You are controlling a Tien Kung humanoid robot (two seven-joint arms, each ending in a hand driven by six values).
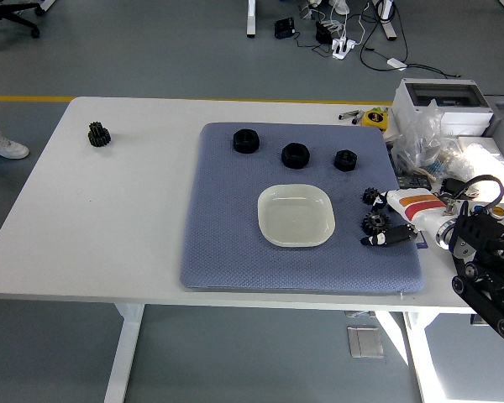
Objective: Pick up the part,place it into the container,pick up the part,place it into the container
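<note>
The right hand (392, 220) lies low on the blue mat (227, 243), its fingers spread around a small black gear (375, 222) but not visibly closed on it. Just left of them the white container (296, 215) sits empty, so by my reading neither part is placed yet. Three more black parts (294, 154) wait along the mat's far side.

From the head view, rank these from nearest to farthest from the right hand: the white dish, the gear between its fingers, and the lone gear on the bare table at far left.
1. Gear between the fingers of the right hand, at the mat's right edge.
2. White dish, mid-mat, left of the hand.
3. Lone gear, far left on the bare table.
</note>
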